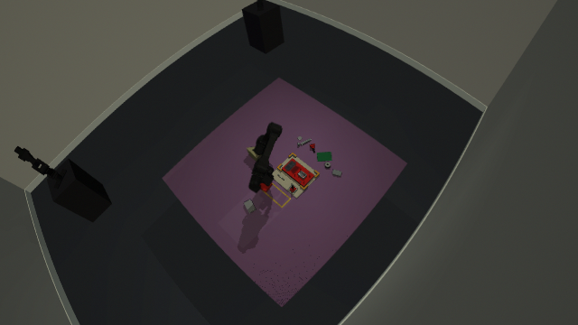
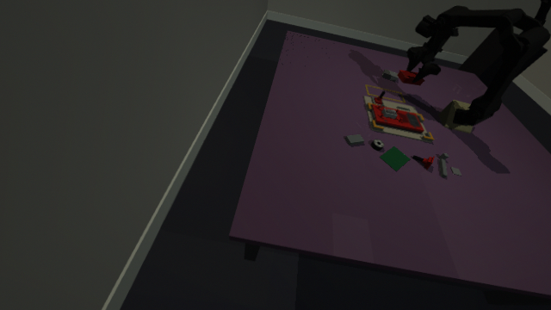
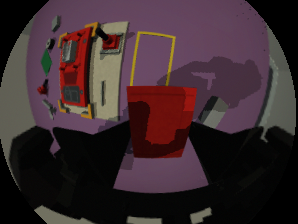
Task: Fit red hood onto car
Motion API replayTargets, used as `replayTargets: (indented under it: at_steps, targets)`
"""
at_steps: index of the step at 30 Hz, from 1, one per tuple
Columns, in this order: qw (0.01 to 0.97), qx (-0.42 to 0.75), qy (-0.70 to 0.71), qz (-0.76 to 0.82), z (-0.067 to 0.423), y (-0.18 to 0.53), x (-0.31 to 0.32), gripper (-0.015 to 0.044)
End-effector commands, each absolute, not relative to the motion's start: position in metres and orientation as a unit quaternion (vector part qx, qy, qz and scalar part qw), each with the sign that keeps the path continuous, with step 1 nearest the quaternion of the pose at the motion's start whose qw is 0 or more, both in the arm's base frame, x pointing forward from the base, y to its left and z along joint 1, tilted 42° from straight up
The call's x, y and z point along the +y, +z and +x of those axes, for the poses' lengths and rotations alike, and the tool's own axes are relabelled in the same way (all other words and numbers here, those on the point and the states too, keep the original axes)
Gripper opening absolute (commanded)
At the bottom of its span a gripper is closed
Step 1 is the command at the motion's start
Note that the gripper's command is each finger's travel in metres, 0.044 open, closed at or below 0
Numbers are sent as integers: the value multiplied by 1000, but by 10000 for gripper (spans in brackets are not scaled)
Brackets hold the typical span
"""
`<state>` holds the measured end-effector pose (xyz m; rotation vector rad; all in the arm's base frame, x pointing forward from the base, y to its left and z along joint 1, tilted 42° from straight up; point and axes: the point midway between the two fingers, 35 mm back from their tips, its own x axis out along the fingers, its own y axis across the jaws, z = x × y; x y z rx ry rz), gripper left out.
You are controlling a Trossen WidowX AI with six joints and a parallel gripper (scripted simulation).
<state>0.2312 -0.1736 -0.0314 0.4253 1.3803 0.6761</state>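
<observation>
Hood (image 3: pixel 161 120) sits clamped in the claw (image 3: pixel 160 137), lifted off the bench (image 2: pixel 327 181) at upper right of the exterior view. Next: carry it over the chassis (image 2: pixel 397 118) and align holes with pegs.

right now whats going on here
The arm's gripper is shut on the red hood, which the exterior view shows off the table, beside the yellow outline. The chassis sits in its jig, engine uncovered. The hood is not yet fitted.
</observation>
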Motion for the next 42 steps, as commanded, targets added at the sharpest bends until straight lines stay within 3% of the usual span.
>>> replayTargets:
  at_steps: [1, 15, 42]
  targets:
    - [700, 619, 304, 185, 232, -22, -183, 0]
    - [696, 628, 293, 189, 255, 1, -166, 0]
    - [690, 637, 263, 222, 335, 106, -58, 0]
